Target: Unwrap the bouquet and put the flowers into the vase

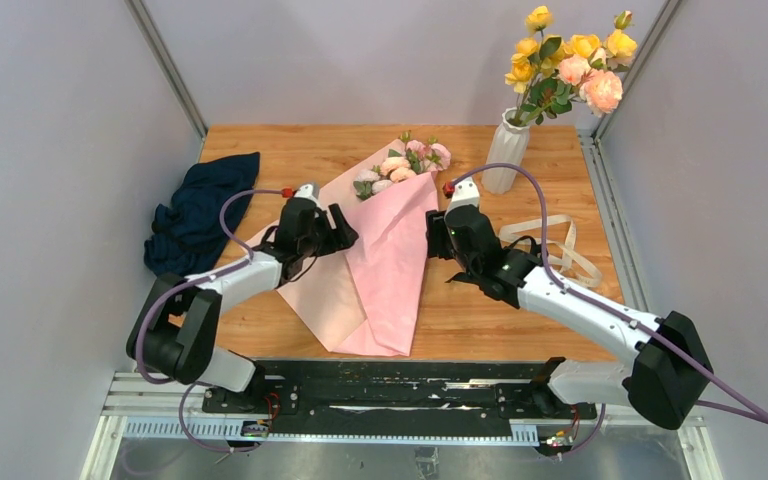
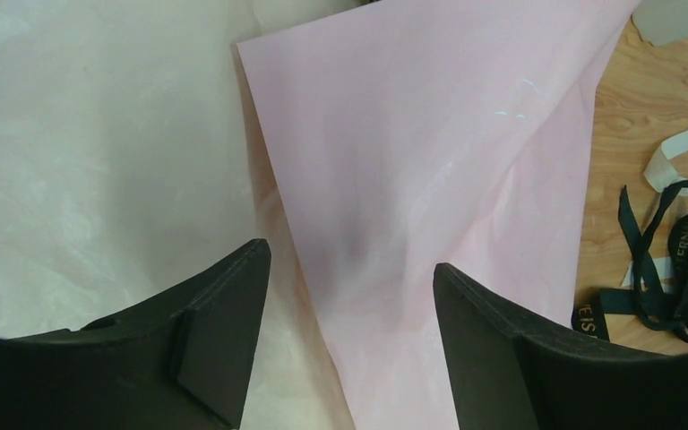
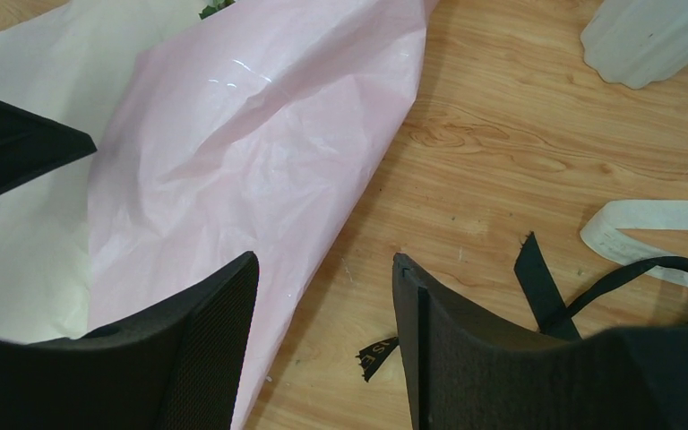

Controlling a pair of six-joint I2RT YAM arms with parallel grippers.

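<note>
Bouquet lies untied, paper half spread; flowers are not in vase; left gripper and right gripper gape empty.

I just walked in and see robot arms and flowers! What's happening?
A robot is wrapping a bouquet on the table. Its black ribbon is not yet on, lying beside it. The left gripper is open above the pink paper, the right gripper open at the paper's right edge; neither holds anything. The small pink flowers are inside the wrap, not in the white vase.
</note>
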